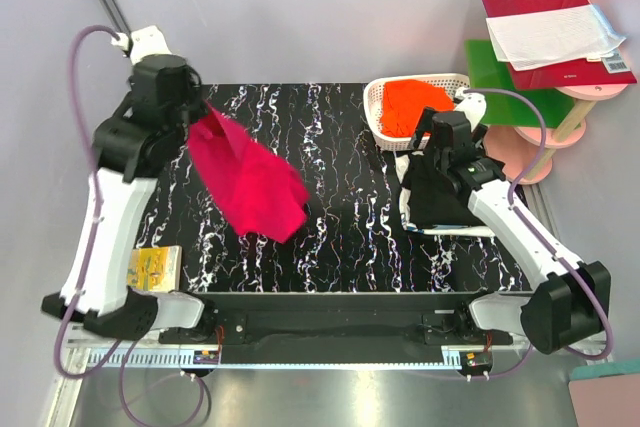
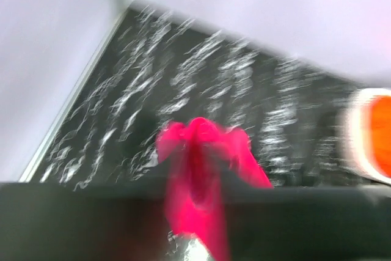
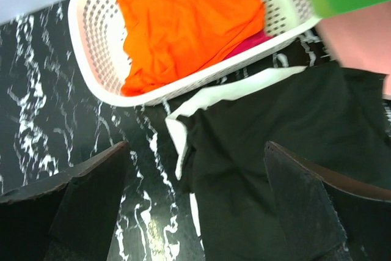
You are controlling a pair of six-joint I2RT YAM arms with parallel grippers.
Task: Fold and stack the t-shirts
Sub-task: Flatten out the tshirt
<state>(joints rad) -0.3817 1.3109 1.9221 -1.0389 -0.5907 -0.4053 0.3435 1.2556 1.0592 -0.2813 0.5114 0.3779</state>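
Your right gripper (image 3: 195, 151) stands wide over the black t-shirt's (image 3: 275, 132) edge; the basket (image 3: 85, 41) holding the orange t-shirt (image 3: 183, 22) sits just beyond the fingertips. The magenta t-shirt (image 1: 250, 182) trails from your left gripper (image 1: 197, 109) onto the marbled table (image 1: 340, 227), open between the arms; blur hides whether those fingers grip it.

The pink shirt (image 1: 245, 182) hangs over the far-left part of the table (image 1: 340, 237). It is bunched at its upper, far-left end (the close view there is too blurred to show how it is held) and fans out down toward the middle. The black shirt (image 1: 432, 202) lies folded on the right side. The orange shirt (image 1: 412, 105) sits rumpled in the white basket (image 1: 376, 97) at the far right.
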